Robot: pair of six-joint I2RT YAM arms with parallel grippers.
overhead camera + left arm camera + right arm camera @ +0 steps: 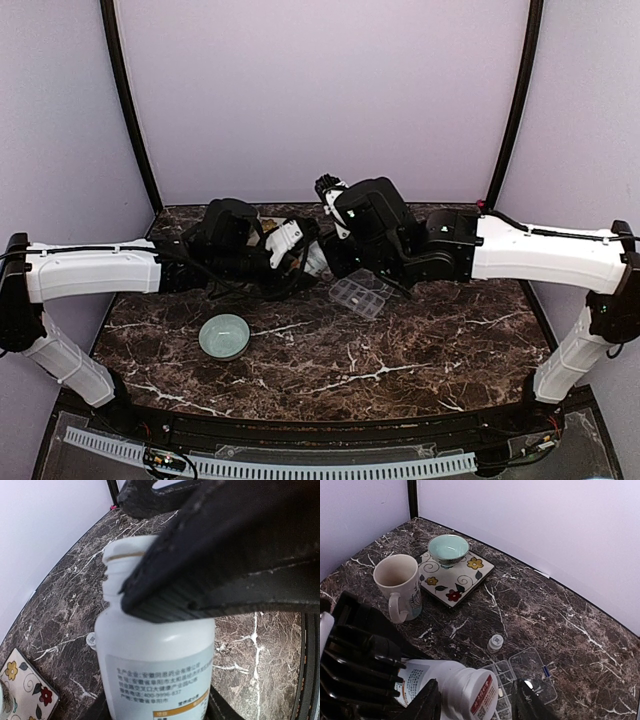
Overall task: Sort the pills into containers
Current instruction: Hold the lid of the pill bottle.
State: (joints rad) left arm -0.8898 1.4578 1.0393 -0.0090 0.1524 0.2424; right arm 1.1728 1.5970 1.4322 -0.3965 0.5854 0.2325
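Jaws of the left gripper (288, 248) are clamped on the body of a white bottle (150, 645), 1 ribbed black finger (165, 605) crossing its shoulder just below the threaded neck; the bottle is held sideways over the marble table (330, 380), its end turned toward the right arm. Jaws of the right gripper (477, 697) stand apart, 1 finger on each side of that end, which carries a red-and-white label. A gap shows on its right side in the wrist view, and whether the other finger touches the plastic I cannot tell from this angle. The pill organiser (530, 672) — clear, its lid swung open and lying flat — rests on the table just beyond the bottle's end and beneath the right gripper, right of centre in the top view; 1 small white speck sits in it, possibly a pill. A small white cap (495, 642) stands on the table just beside the organiser. Further back a floral tile (462, 580) carries 1 pale green bowl (448, 549), with a cream mug (397, 585) just beside the tile. A second green bowl (224, 336) sits alone near the front — well apart from the organiser
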